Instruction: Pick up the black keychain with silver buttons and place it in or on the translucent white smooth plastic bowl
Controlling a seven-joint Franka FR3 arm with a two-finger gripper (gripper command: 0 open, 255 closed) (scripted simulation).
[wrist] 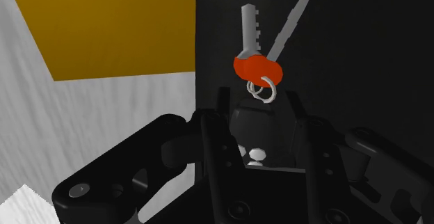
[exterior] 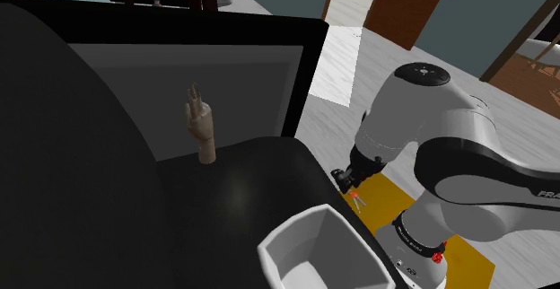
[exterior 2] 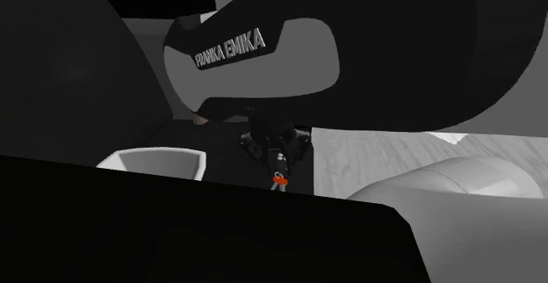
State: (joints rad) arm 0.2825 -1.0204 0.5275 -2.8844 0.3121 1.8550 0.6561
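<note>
Clamping the black keychain (wrist: 256,122) btwn its two black fingers (wrist: 224,108), the gripper (wrist: 258,99) is closed on the rounded, glossy fob. Small silver buttons (wrist: 256,153) show on it nearer the palm. Past the fingertips a thin silver ring (wrist: 263,90) joins a red-orange lump (wrist: 257,68). Two flat grey keys (wrist: 249,28) fan out from that, one toothed, one slim and plain. Beyond them in the wrist view lies a matte black surface, w/ pale streaked floor (wrist: 104,118) and a flat ochre patch (wrist: 118,21) beside it

The shoulder view adds the wider layout. The gripper (exterior: 348,179) holds the keychain (exterior: 357,197) in the air over the black table (exterior: 242,188), just inside its edge. It is apart from the bowl (exterior: 292,233), to that view's right of it. The bowl is white and smooth, squarish w/ rounded corners and thick walls, and stands on the table by its edge. Farther back on the table an upright wooden hand (exterior: 201,126) points its jointed fingers up, w/ a grey panel in a black frame behind it

The second exterior view shows the arm (exterior 2: 263,48) w/ raised lettering. Under it the gripper (exterior 2: 277,154) points down w/ the keychain (exterior 2: 278,178) as a red spot below, and the bowl (exterior 2: 158,160) sits to that view's left. Big black shapes in front hide the rest
</note>
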